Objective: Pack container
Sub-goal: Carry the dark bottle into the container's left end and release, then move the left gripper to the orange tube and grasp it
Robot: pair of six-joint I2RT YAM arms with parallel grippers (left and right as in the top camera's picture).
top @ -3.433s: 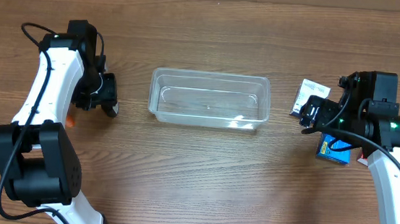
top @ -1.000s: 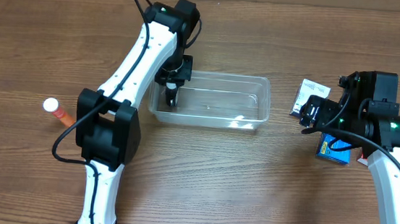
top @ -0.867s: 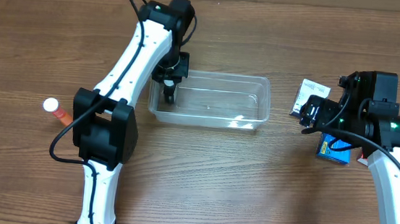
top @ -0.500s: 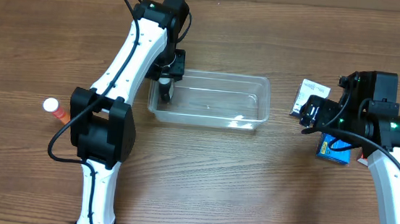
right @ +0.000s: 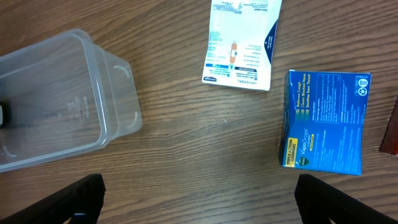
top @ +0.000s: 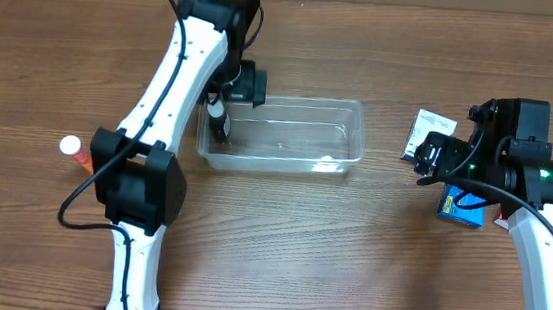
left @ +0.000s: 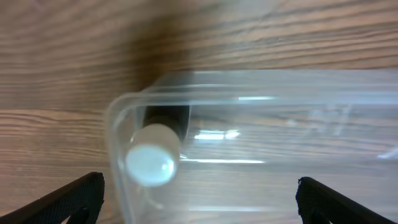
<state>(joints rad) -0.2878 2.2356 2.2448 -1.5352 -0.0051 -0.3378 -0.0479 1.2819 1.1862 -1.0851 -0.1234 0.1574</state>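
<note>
The container [top: 298,142] lies on the wooden table [top: 347,272], a little toward 12 o'clock from the table's middle, with its long sides running from 9 o'clock to 3 o'clock. Inside it, in the corner at its 9 o'clock end, there is a small dark bottle [left: 151,163] with a white cap. The cap is turned toward the left wrist camera. It cannot be told whether the bottle stands straight or leans on the wall.

The left gripper [left: 198,190] hangs over this same end of the container. Its two fingers [left: 74,196] are spread wide, one at each lower corner of the wrist view. They hold nothing and the bottle is free between them.

The right gripper [right: 199,193] is at 3 o'clock from the container, above bare wood and apart from it. Its jaws are also wide apart and nothing is in them. A white printed packet [right: 241,43] lies flat just beside this gripper, toward 12 o'clock from it. A blue box [right: 324,121] lies near the packet, at about 4 o'clock from it, not touching it.

Well apart from the container, at about 8 o'clock, an orange tube [top: 78,153] with a white cap lies on the table.
</note>
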